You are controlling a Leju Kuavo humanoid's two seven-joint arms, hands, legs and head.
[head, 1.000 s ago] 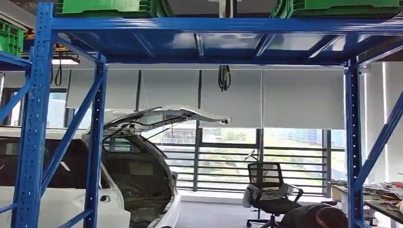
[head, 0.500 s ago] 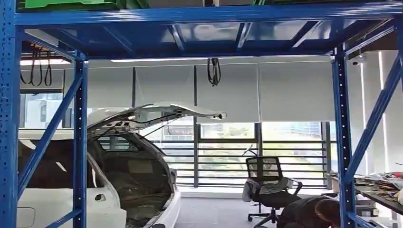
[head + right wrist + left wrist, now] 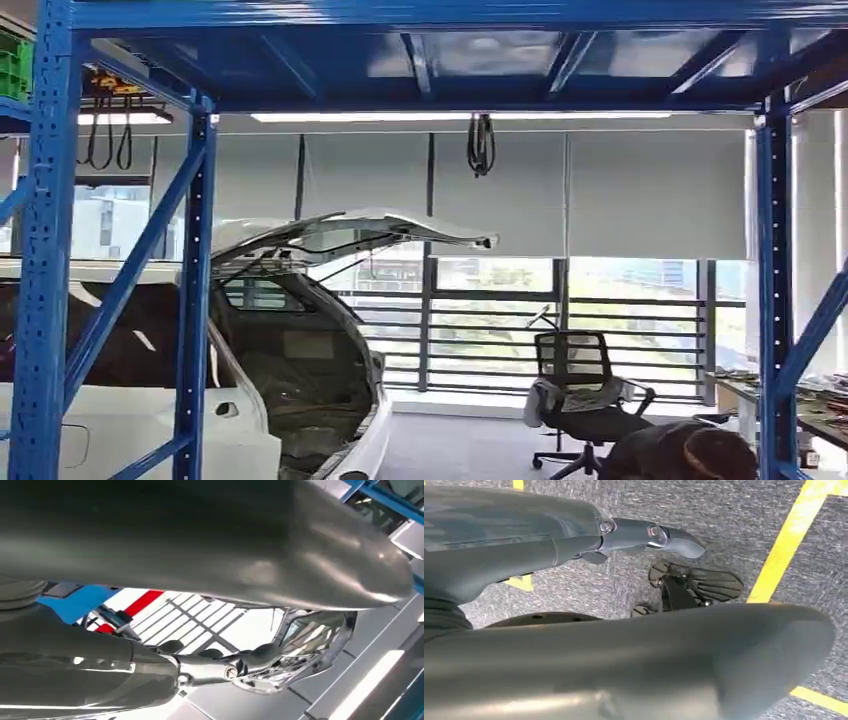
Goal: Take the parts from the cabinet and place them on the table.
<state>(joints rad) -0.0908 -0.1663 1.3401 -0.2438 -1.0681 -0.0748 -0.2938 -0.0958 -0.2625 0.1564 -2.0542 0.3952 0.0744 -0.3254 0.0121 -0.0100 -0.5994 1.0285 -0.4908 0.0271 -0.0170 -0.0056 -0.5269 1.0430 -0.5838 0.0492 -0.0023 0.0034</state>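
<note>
The blue steel rack (image 3: 196,280) frames the head view, its top shelf (image 3: 450,50) seen from below. In the right wrist view my right hand (image 3: 210,667) holds nothing; the shiny shape beyond its dark fingers (image 3: 260,655) is the car's raised tailgate. In the left wrist view my left hand (image 3: 639,575) hangs over grey carpet with its thumb and fingers (image 3: 664,535) apart and nothing in it.
Behind the rack stands a white car (image 3: 150,400) with its tailgate (image 3: 350,232) raised. A black office chair (image 3: 580,400) and a crouching person (image 3: 690,455) are at the lower right, beside a cluttered table (image 3: 825,400). Yellow floor lines (image 3: 789,540) cross the carpet.
The whole head picture has shifted: the camera moved, the green crates on the top shelf slid out at the top, and the rack posts shifted sideways. Nothing in the scene itself moved.
</note>
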